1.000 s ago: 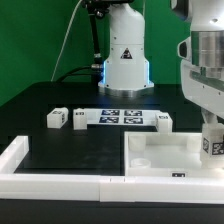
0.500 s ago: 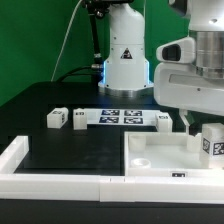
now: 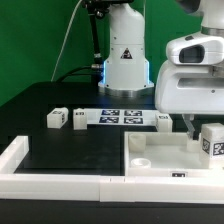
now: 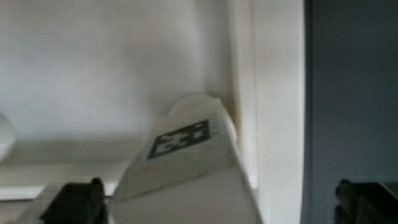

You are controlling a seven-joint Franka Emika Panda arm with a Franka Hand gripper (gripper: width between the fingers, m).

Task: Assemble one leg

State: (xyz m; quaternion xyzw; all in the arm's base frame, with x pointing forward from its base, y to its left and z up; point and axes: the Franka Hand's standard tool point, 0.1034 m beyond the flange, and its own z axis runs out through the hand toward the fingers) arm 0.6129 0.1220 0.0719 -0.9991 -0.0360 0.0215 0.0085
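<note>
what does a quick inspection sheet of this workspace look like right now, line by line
surface: black table top, bordered by long white rails at the front.
job's things: one leg stands at the near right corner of the white panel; three more legs, and, lie on the table beside the marker board.
clutter: nothing seen.
grippers: gripper is above the leg, fingertips spread wide on either side, not touching it.
cables: a white and a black cable hang behind the arm's base.
surroundings: green backdrop.
</note>
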